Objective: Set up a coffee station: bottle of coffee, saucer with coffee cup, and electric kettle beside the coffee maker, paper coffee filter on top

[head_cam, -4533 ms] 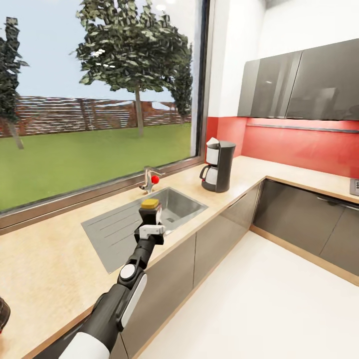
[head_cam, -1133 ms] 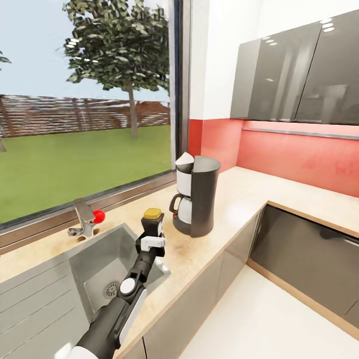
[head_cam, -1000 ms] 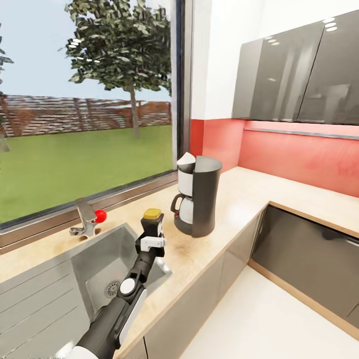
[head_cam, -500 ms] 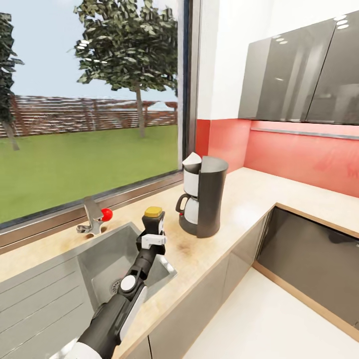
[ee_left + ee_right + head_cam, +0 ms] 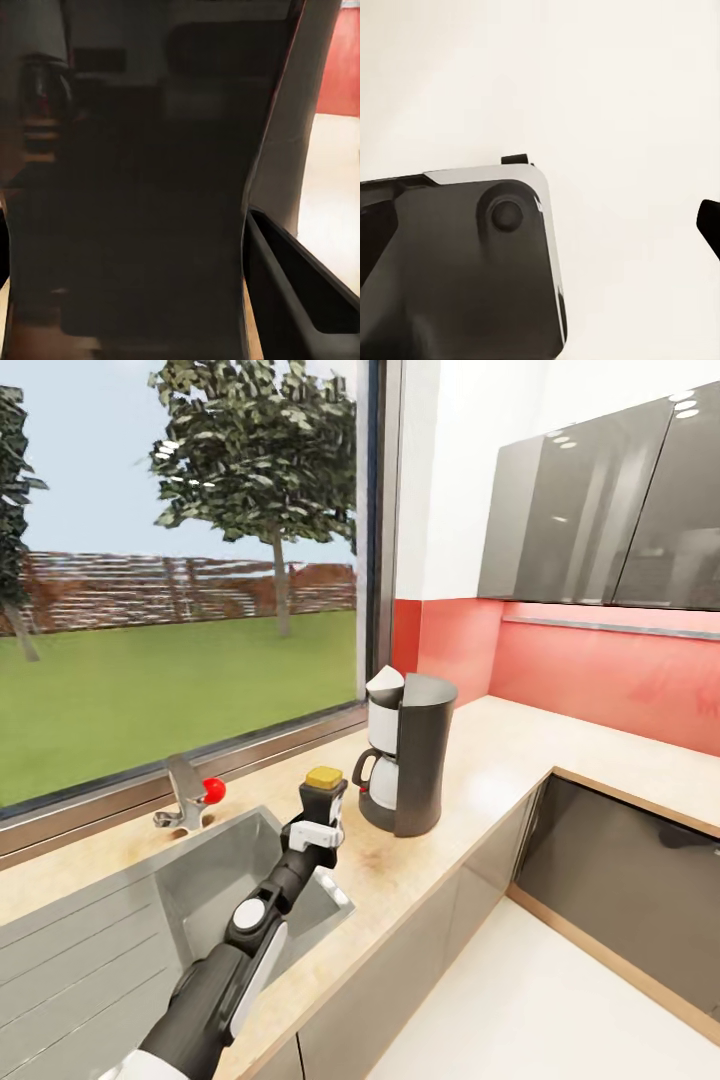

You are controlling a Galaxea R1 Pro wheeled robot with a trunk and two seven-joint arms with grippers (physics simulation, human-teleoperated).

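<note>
The bottle of coffee (image 5: 325, 778), a dark jar with a yellow lid, is held upright above the kitchen countertop (image 5: 480, 765) with my left gripper (image 5: 323, 807) shut on its body. It hangs by the sink's right corner, a short way left of the coffee maker (image 5: 405, 755) and apart from it. The coffee maker stands on the counter under the window, carafe handle facing the sink. In the left wrist view the dark jar (image 5: 142, 195) is pressed close to the lens, with one black finger (image 5: 296, 292) beside it. The right wrist view has a dark tip (image 5: 709, 225) at its edge over pale floor.
A steel sink (image 5: 215, 875) with a drainboard lies under my left arm. Its tap (image 5: 183, 800) with a red knob (image 5: 213, 790) stands by the window. Grey wall cabinets (image 5: 600, 510) hang over a red backsplash. The counter turns a corner to the right above grey base cabinets (image 5: 610, 870).
The view shifted as the robot drew nearer the coffee maker. In the last half second my left arm carried the bottle right and forward, closer to the coffee maker.
</note>
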